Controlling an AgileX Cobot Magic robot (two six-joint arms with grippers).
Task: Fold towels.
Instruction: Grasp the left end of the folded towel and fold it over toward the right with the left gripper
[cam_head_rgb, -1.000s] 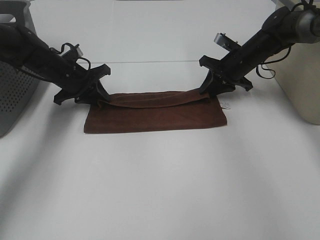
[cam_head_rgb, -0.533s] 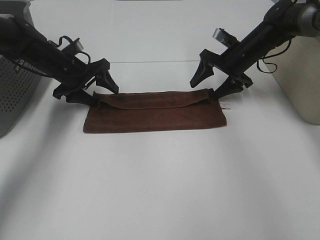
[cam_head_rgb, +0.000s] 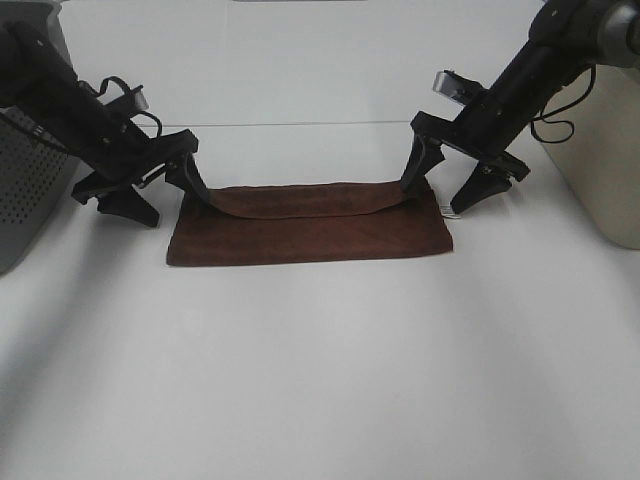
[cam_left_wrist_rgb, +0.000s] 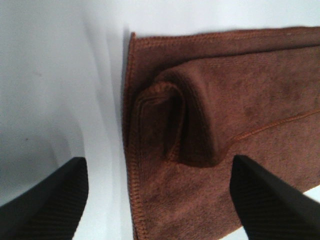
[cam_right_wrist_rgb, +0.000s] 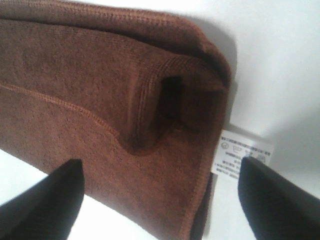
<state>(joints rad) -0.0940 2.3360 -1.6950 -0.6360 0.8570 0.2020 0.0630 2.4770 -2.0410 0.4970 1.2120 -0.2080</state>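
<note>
The dark reddish-brown towel (cam_head_rgb: 310, 225) lies folded in a long strip on the white table (cam_head_rgb: 320, 380). Its top layer is pulled short of the front edge, and its back corners are puckered up. My left gripper (cam_head_rgb: 162, 195) is open and empty over the towel's back left corner, which shows in the left wrist view (cam_left_wrist_rgb: 200, 125) between the spread fingers (cam_left_wrist_rgb: 45, 205). My right gripper (cam_head_rgb: 447, 188) is open and empty over the back right corner. The right wrist view shows that corner (cam_right_wrist_rgb: 115, 90) and the white label (cam_right_wrist_rgb: 241, 157).
A grey perforated basket (cam_head_rgb: 28, 190) stands at the left edge of the table. A beige container (cam_head_rgb: 605, 150) stands at the right edge. A table seam (cam_head_rgb: 300, 124) runs behind the towel.
Both grippers were shut on the towel's top-layer corners. They have opened, let go and drawn slightly outward. The released edge now rests on the lower layer.
</note>
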